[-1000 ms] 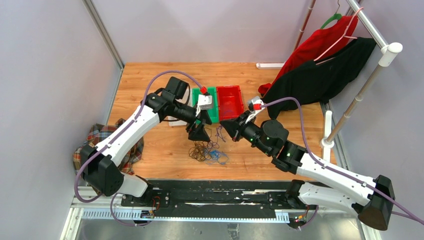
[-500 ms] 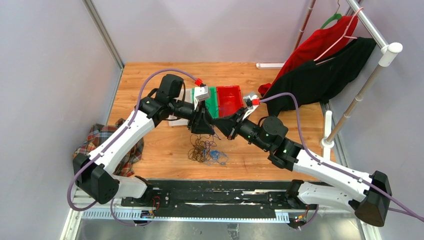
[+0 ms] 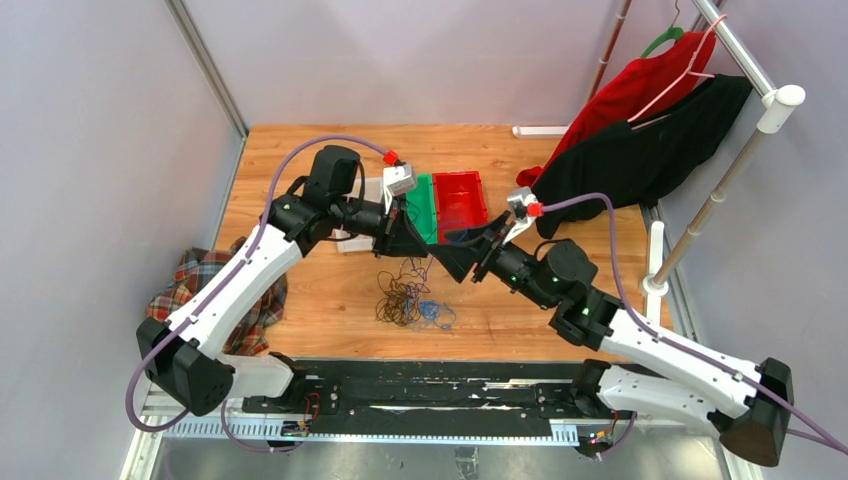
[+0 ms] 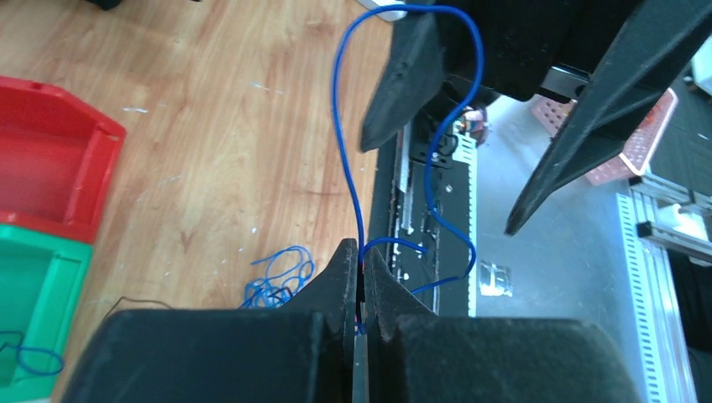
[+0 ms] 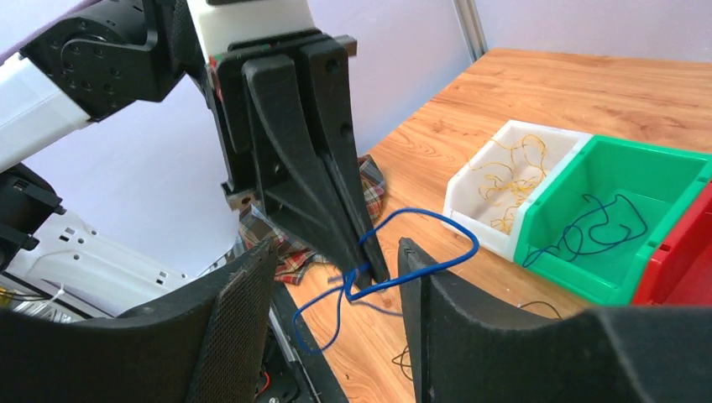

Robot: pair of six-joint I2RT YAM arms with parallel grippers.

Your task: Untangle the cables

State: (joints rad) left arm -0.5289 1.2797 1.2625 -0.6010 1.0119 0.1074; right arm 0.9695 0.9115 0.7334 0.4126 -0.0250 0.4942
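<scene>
- Left gripper (image 4: 361, 252): wide a second ago, now pinched tight on a thin blue wire (image 4: 340, 126) that loops up from its tips.
- Right gripper (image 5: 336, 245): closed earlier, now spread; the wire loop passes between its fingers, ungripped.
- Tangle of thin blue, black and tan cables (image 3: 410, 302): lying below both grippers.

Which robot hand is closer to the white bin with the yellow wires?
Left. The left hand is shut on a blue wire just off the white bin's right side, by the green bin. The right hand is open farther right, in front of the red bin.
</scene>
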